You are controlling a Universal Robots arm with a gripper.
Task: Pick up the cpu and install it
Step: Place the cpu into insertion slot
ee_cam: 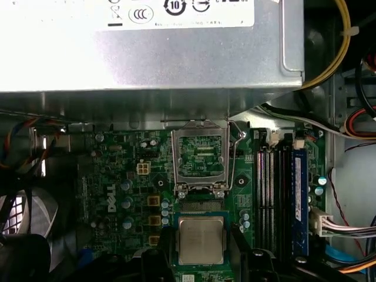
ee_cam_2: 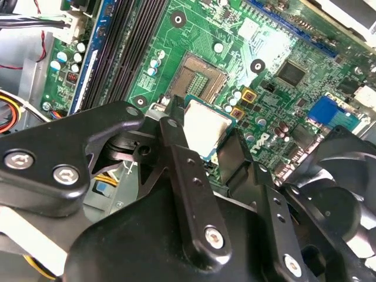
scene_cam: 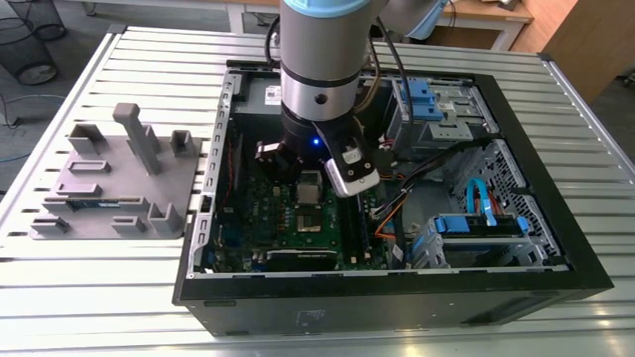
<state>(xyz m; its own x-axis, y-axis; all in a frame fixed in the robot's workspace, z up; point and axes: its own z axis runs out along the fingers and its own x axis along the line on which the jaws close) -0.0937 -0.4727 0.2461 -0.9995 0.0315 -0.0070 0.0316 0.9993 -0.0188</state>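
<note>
While aloft, cpu within tool.

We see a white label with black round signs on the big grey metal box. We see white letters on the green board. We leave them unread.

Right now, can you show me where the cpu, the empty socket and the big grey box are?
cpu [ee_cam: 201, 239]: first wrist view, middle of its shiny metal top.
empty socket [ee_cam_2: 202, 75]: second wrist view, centre of its open square.
big grey box [ee_cam: 147, 64]: first wrist view, bare metal side below its label.
</note>
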